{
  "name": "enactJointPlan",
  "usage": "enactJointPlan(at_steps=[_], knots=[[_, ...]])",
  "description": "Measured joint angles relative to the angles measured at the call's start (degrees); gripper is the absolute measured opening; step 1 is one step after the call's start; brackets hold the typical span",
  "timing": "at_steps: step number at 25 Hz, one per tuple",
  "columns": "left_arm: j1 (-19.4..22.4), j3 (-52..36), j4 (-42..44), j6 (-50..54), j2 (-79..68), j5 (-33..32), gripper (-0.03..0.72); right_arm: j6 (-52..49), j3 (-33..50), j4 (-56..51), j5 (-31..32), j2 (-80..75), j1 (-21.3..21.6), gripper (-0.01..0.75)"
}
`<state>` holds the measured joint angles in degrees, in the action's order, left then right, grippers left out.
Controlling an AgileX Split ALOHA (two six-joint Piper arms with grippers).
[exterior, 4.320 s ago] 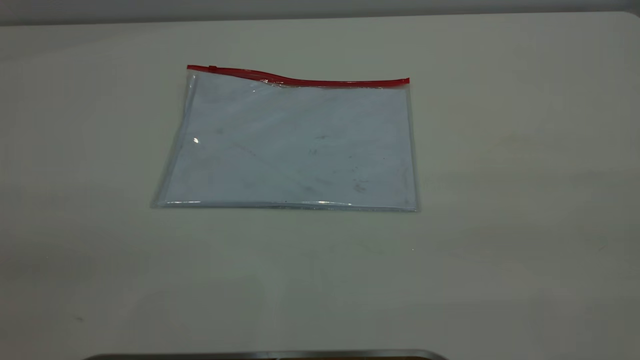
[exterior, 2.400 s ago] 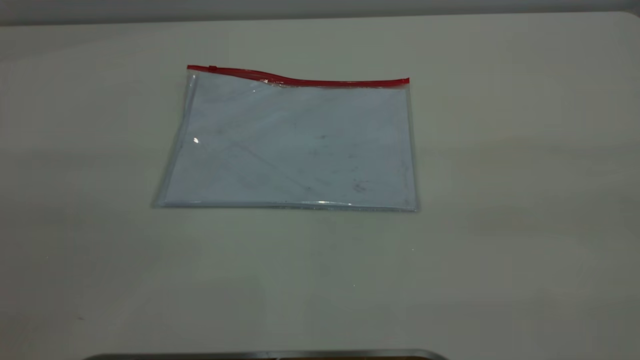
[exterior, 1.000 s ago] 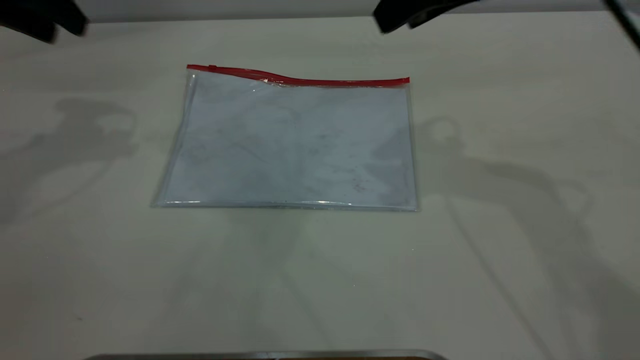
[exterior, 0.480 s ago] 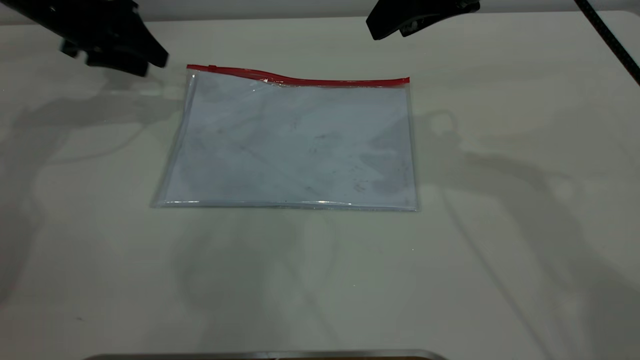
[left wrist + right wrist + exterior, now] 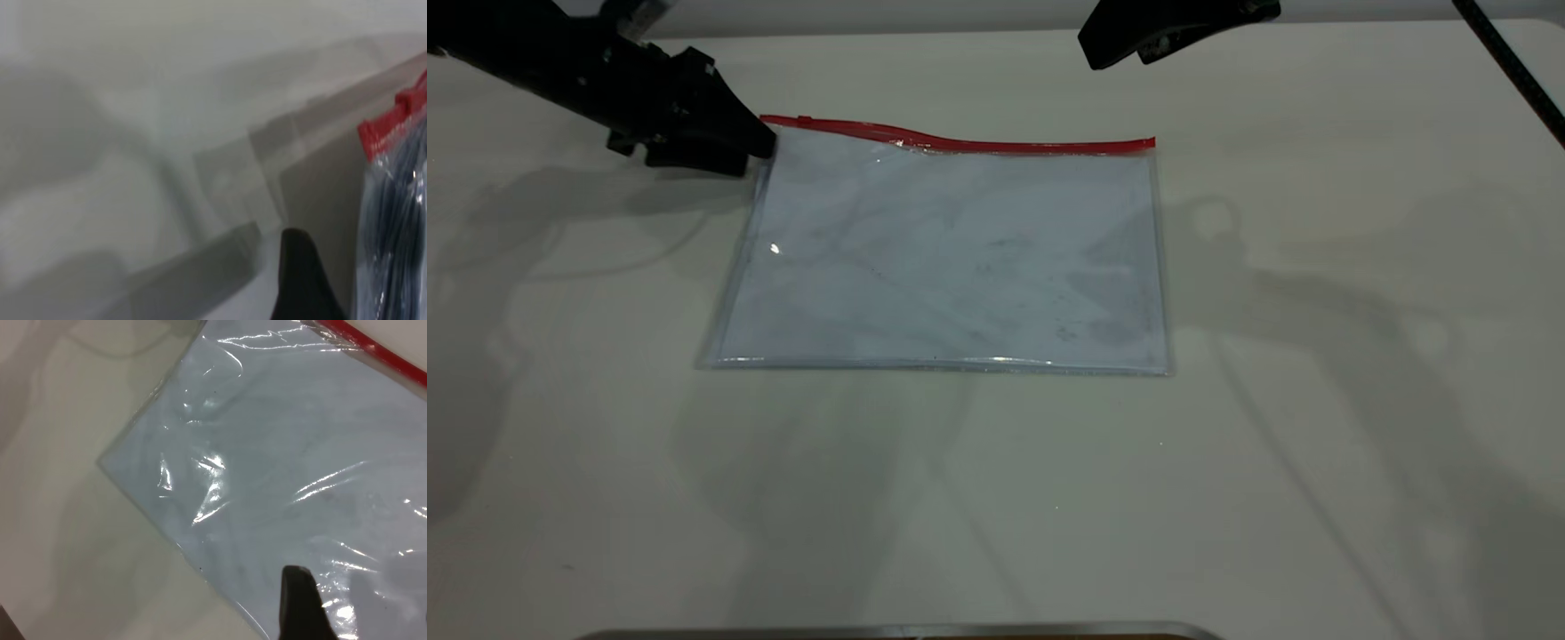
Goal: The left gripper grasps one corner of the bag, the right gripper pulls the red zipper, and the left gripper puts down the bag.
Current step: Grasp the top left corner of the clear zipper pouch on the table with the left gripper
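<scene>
The bag (image 5: 951,258) lies flat on the table, and its red zipper (image 5: 1005,145) runs along the far edge. The slider tab (image 5: 805,120) sits near the far-left corner (image 5: 766,122). My left gripper (image 5: 751,151) is low at that corner, open, with its tips just left of the bag's edge and holding nothing. The left wrist view shows one of its fingers (image 5: 300,280) beside the red corner (image 5: 390,127). My right gripper (image 5: 1107,49) hovers open above the table's far side, beyond the zipper. Its finger (image 5: 300,607) shows over the bag (image 5: 287,453).
The pale table (image 5: 1316,444) surrounds the bag on all sides. A black cable (image 5: 1507,67) crosses the far right corner. A metal edge (image 5: 898,631) lies along the near side. Arm shadows fall left and right of the bag.
Both arms came into view from the far side. In the last half second my left gripper dropped and moved right to the bag's far-left corner. The right gripper held still and the bag has not moved.
</scene>
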<state>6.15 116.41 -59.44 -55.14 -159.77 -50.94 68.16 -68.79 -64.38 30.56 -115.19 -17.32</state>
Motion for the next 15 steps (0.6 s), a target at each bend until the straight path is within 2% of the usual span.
enactJointPlan(at_steps=[6, 11, 13, 15], knots=[[-0.30, 0.06, -4.30, -1.61, -1.73, -0.54, 0.507, 0.00, 0.00, 0.00, 0.00, 0.00, 0.00, 0.481], [-3.13, 0.44, -4.63, -3.47, -2.32, -1.40, 0.496, 0.00, 0.00, -0.01, 0.00, 0.00, 0.00, 0.481], [-4.10, 0.63, -4.57, -4.54, -2.39, -1.35, 0.453, -0.09, 0.00, -0.01, 0.06, 0.00, 0.00, 0.481], [-4.59, 1.42, -4.43, -4.96, -2.45, -1.10, 0.354, -0.44, 0.00, -0.01, 1.17, 0.00, 0.00, 0.481]])
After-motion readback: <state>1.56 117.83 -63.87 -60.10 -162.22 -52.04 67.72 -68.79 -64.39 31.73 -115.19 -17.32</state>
